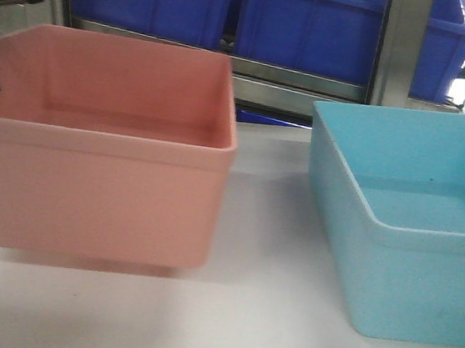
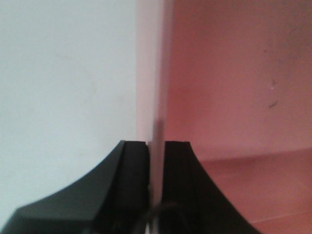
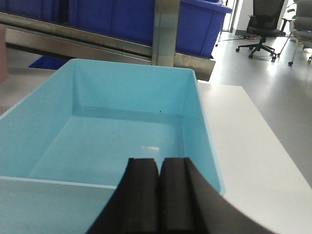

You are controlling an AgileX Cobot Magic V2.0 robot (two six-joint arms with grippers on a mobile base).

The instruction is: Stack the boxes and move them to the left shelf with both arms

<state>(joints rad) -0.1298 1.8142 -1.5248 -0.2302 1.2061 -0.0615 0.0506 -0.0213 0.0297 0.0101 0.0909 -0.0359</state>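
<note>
1. Counter (image 1: 260, 227): white and flat. Both bins are carried on or over it, and a clear strip of it is seen between them.

2. Steel rack (image 1: 310, 84): set behind the counter, with a flat front bar and an upright post. Dark blue crates (image 1: 308, 23) are held inside it.

3. Pink bin (image 1: 88, 191): salmon, open-topped, held over the left of the counter, well apart from the rack's interior and beside the second bin without touching it. It is shown slightly tilted, with a dark shadow band under its base. It is clear of the counter.

4. Light blue bin (image 1: 422, 280): open-topped, set flat on the right of the counter, its far wall near the rack's front bar. Nothing is seen inside it but a few dark specks.

5. Left end effector (image 2: 156, 148): black, clamped on the pink bin's left wall. One finger is placed outside over the counter and the other inside the bin, with the thin wall pinched between them.

6. Right end effector (image 3: 160, 163): black, held over the light blue bin's near wall. Its fingers are pressed together and nothing is seen between them.

7. Office chair (image 3: 261, 29): dark, on castors, stood on the grey floor (image 3: 273, 87) to the right of the rack.
</note>
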